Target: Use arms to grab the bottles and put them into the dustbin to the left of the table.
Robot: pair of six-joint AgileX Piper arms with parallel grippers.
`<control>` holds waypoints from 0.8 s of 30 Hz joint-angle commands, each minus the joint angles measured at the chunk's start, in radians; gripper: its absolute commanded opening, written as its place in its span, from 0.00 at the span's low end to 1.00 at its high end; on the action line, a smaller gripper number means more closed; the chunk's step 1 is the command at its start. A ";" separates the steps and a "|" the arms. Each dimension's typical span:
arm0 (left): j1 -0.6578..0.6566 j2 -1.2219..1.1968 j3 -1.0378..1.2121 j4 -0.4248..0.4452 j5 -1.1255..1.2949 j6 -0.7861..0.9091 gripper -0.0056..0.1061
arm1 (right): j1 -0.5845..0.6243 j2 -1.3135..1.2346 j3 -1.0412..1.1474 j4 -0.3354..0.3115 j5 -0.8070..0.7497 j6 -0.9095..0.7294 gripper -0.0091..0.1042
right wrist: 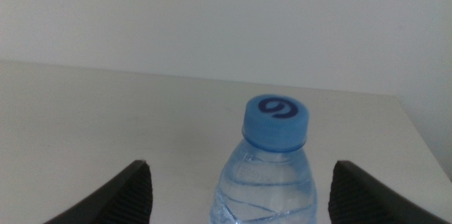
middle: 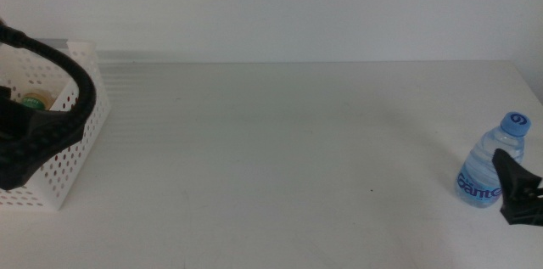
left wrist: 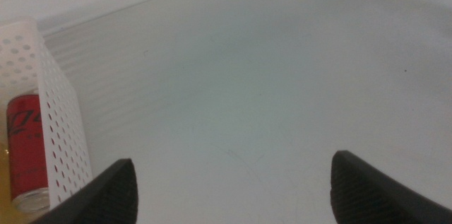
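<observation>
White wall and a wide, flat, off-white table (middle: 280, 150) fill the scene. At the far right of the middle view stands the small clear water bottle with a blue cap and blue label (middle: 495, 163). It stands upright, so its long axis points up. The right gripper (middle: 519, 194) is right beside it, low at the right edge of the frame. In the right wrist view the bottle (right wrist: 272, 164) sits straight ahead, centred between the two dark jaws, which are spread wide and do not touch it. I think this arm only needs to slide forward and squeeze.

Far off at the left edge sits the white plastic basket with holes in its sides (middle: 81, 125). A slim red soda can (left wrist: 28, 150) lies inside it. The left gripper (left wrist: 233, 189) hangs just beside the basket with its jaws wide and nothing in them. The right arm is much nearer to the bottle.
</observation>
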State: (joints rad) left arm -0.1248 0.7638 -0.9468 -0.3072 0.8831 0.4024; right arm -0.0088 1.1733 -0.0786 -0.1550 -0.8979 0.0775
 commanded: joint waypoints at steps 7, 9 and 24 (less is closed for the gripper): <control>-0.006 -0.004 -0.027 -0.031 -0.060 -0.006 0.86 | -0.005 0.326 -0.058 0.002 -0.366 -0.094 0.74; -0.006 -0.004 -0.027 -0.031 -0.060 -0.006 0.86 | -0.005 0.395 -0.075 0.018 -0.437 -0.094 0.77; -0.006 -0.004 -0.027 -0.031 -0.060 -0.006 0.86 | -0.005 0.585 -0.242 0.025 -0.449 -0.133 0.80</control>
State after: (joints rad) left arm -0.1248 0.7638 -0.9468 -0.3072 0.8831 0.4024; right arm -0.0088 1.7885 -0.2983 -0.1213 -1.1398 -0.0377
